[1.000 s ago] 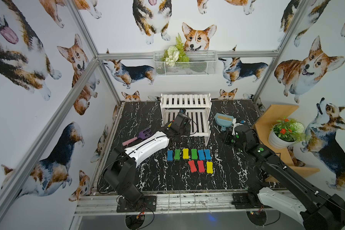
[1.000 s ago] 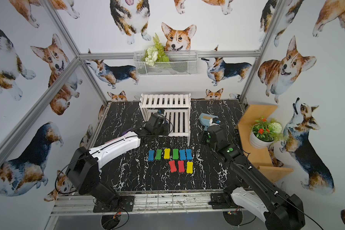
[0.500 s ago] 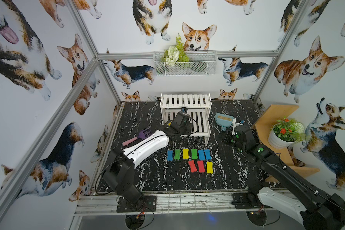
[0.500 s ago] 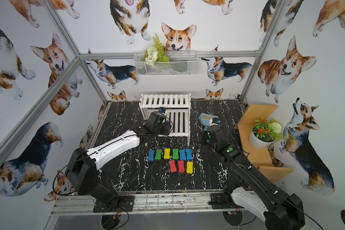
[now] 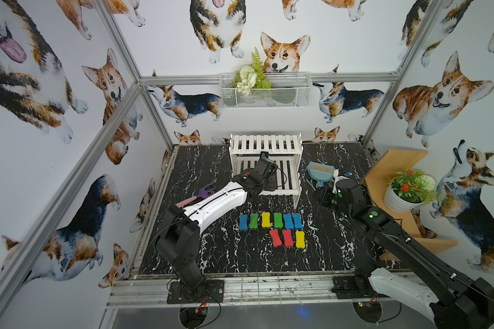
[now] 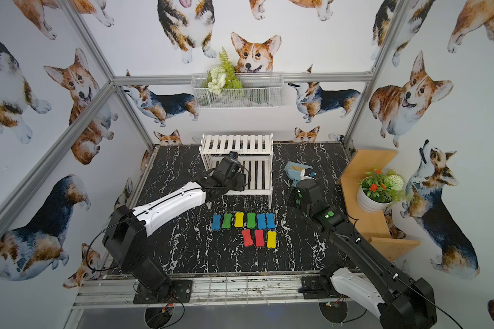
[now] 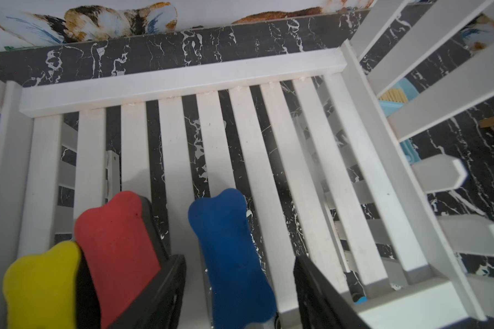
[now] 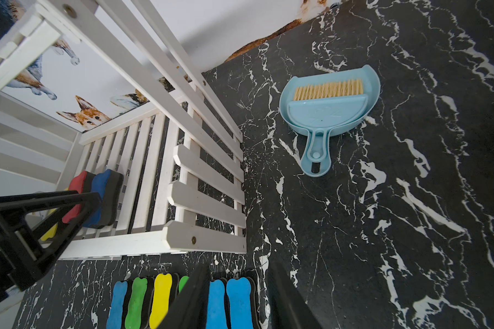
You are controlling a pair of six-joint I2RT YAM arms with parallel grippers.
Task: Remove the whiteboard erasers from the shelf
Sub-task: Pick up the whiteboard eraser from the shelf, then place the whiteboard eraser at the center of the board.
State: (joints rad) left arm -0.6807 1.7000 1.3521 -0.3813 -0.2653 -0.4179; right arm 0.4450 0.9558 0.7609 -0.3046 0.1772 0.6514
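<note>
Blue eraser (image 7: 228,228) on the shelf (image 7: 180,77) sits inside the left gripper's (image 7: 238,257) spread jaws (right gripper's (image 8: 237,267) open, empty), but closing crooked could clip the red eraser (image 7: 117,245).

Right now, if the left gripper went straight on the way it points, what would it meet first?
Probably the blue eraser, which lies on the shelf's lower slats between the left gripper's open jaws. Beyond it, only bare slats and the back rail; depth is uncertain.

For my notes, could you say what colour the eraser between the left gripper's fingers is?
The eraser is dark blue; the left wrist view shows it best.
</note>
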